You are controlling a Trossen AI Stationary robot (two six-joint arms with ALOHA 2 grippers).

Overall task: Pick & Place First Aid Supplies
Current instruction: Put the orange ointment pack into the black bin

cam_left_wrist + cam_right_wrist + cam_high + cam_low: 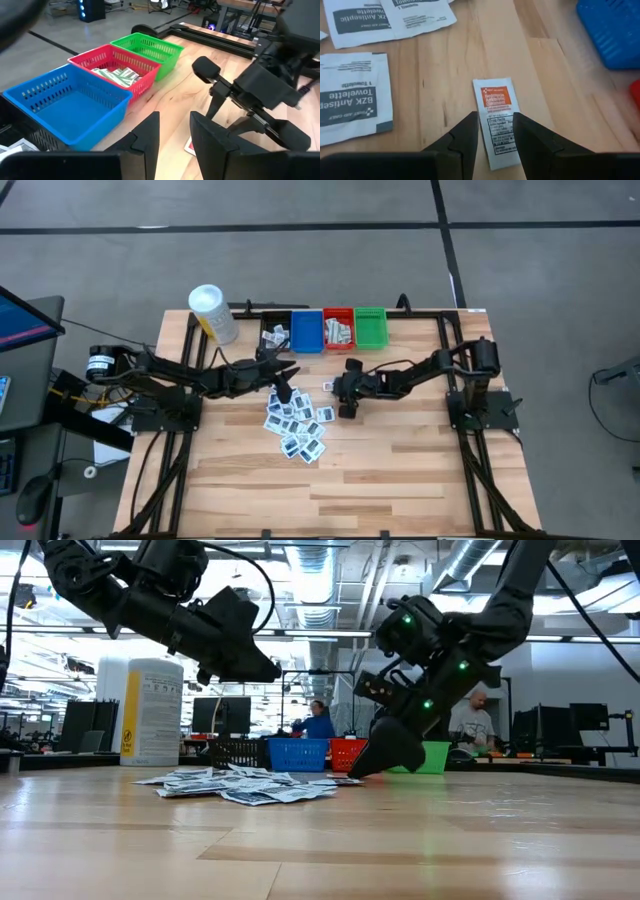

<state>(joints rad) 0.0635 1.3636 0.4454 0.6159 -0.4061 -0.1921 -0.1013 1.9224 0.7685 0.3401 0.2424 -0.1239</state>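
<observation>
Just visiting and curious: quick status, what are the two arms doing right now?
Right tool open, low over an orange-marked packet. Left tool open, empty, near the bins. Packet pile waits on table. Nothing in the way.

First aid supplies: white packets [297, 425] heaped flat mid-tabletop; one orange-marked packet [496, 120] lying apart; more in the red bin [339, 330].

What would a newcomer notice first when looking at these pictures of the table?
First, the heap of white first aid packets in the middle of the wooden table, with the left gripper hanging just above it. Next, the row of bins at the far edge: black, blue, red, green. The right gripper is open over one orange-marked packet.
</observation>
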